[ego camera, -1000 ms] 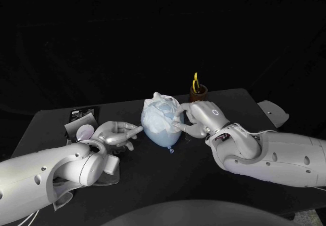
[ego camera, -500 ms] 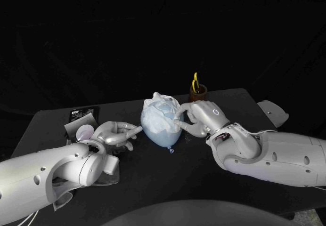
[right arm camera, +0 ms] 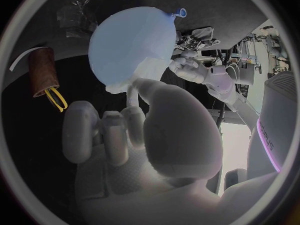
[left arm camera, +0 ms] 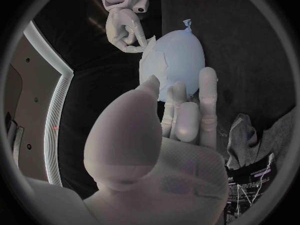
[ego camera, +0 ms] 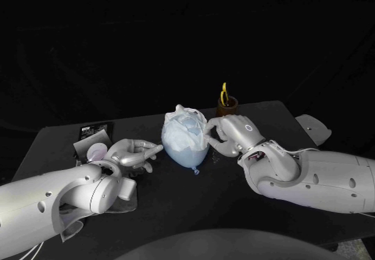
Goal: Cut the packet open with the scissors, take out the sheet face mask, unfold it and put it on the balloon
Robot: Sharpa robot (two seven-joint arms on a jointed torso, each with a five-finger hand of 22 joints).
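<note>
we see the pale blue balloon (ego camera: 184,153) near the middle of the black counter (ego camera: 195,203), its knot pointing toward the robot, with the white sheet mask (ego camera: 186,120) crumpled over its far end. the balloon sits between the two hands. the right hand (ego camera: 233,135) is against its right side and pinches the mask's edge between thumb and a finger. the left hand (ego camera: 133,153) is just beside its left side, fingers curled close together and holding nothing; we cannot tell whether the tips touch the balloon. behind the right hand, yellow-handled scissors (ego camera: 225,97) stand in a brown holder (ego camera: 227,111), and the dark packet (ego camera: 95,130) lies beyond the left hand. compared with a second ago, the balloon and left hand are where they were; only the right hand's fingers have shifted slightly at the mask's edge.
</note>
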